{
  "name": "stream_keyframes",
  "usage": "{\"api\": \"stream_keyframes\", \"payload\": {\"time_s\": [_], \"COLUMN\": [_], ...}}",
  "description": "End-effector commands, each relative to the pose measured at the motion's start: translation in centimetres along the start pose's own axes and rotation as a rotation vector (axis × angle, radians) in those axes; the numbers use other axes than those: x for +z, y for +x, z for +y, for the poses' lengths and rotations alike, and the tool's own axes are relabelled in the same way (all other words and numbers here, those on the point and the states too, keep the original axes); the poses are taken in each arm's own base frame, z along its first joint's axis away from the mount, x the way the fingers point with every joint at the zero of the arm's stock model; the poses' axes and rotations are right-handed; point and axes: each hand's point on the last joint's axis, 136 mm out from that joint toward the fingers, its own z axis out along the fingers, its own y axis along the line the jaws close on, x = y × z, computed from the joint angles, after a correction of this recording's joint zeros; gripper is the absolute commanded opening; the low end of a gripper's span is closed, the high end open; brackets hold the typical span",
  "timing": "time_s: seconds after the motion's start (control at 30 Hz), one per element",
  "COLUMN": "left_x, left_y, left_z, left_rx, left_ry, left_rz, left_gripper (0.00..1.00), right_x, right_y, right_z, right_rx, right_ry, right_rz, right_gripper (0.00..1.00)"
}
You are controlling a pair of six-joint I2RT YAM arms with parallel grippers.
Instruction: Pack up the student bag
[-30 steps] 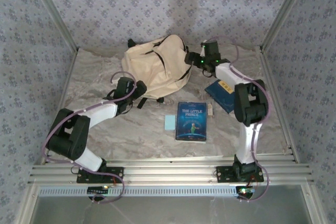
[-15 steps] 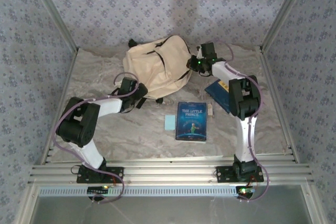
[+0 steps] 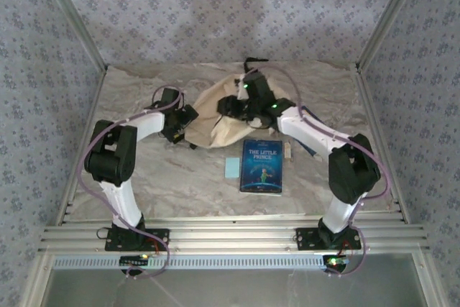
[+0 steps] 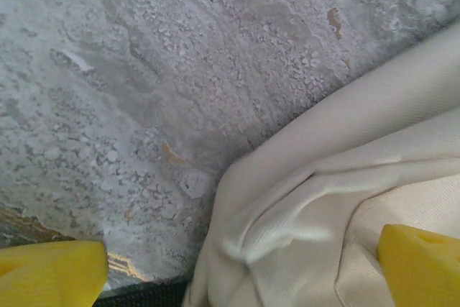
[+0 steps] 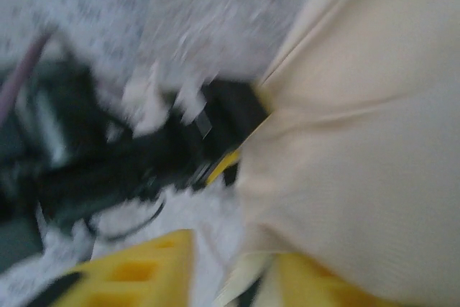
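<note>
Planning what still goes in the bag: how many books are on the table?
2: The Little Prince book, flat just in front of the student bag. The right arm partly hides the other, a blue one.

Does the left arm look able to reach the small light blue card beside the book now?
Probably yes. The left gripper is open at the left edge of the student bag, and only bare table lies between it and the card. The right arm reaches farther back, over the bag.

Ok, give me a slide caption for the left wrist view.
Open left pincer over the edge of the student bag on the marbled table.
</note>
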Motion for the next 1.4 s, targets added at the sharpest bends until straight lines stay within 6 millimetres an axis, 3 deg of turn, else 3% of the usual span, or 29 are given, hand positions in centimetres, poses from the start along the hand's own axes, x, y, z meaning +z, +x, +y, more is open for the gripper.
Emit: {"api": "stream_keyframes", "payload": {"time_s": [0.0, 0.07, 0.17, 0.3, 0.4, 0.53, 0.63, 0.8, 0.9, 0.97, 1.13, 1.27, 1.37], "left_x": [2.4, 2.7, 2.1, -1.2, -4.2, -7.0, -8.5, -9.9, -10.2, -10.1, -8.2, -6.5, -5.9], "left_y": [-11.7, -13.3, -15.0, -16.3, -16.0, -13.5, -10.2, -4.2, -0.8, 1.2, 4.7, 5.3, 4.3], "left_z": [-4.3, -4.2, -3.3, -2.3, -2.0, -3.0, -3.2, -0.9, 0.6, 1.4, 1.3, -1.5, -4.6], "left_rx": [0.064, 0.059, 0.034, 0.033, 0.046, 0.055, 0.077, 0.099, 0.088, 0.086, 0.071, 0.091, 0.111], "left_ry": [0.163, 0.159, 0.168, 0.193, 0.210, 0.297, 0.330, 0.283, 0.259, 0.237, 0.231, 0.275, 0.329], "left_rz": [-0.348, -0.333, -0.305, -0.340, -0.354, -0.304, -0.248, -0.204, -0.170, -0.149, -0.093, -0.060, -0.068], "left_gripper": [0.99, 1.00, 1.00, 1.00, 1.00, 1.00, 1.00, 0.99, 1.00, 1.00, 1.00, 1.00, 1.00], "right_x": [0.2, -0.9, -3.3, -6.6, -8.7, -10.4, -10.9, -10.1, -9.2, -8.1, -6.8, -7.1, -7.3], "right_y": [2.7, 3.1, 2.5, -0.3, -2.5, -4.3, -4.5, -2.8, -1.6, -0.1, 1.7, 2.5, 3.6], "right_z": [4.6, 5.2, 4.1, -0.4, -4.1, -9.0, -13.4, -20.3, -22.4, -22.8, -20.9, -17.8, -14.9], "right_rx": [-0.028, -0.076, -0.097, -0.091, -0.064, -0.040, -0.013, 0.070, 0.113, 0.145, 0.192, 0.207, 0.200], "right_ry": [-0.098, -0.078, -0.015, 0.096, 0.167, 0.264, 0.359, 0.442, 0.440, 0.400, 0.299, 0.221, 0.159], "right_rz": [0.108, 0.107, 0.066, -0.026, -0.085, -0.131, -0.129, -0.054, -0.011, 0.028, 0.046, 0.033, 0.043], "right_gripper": [0.62, 0.72, 0.75, 0.77, 0.78, 0.78, 0.78, 0.79, 0.79, 0.78, 0.71, 0.64, 0.53]}}
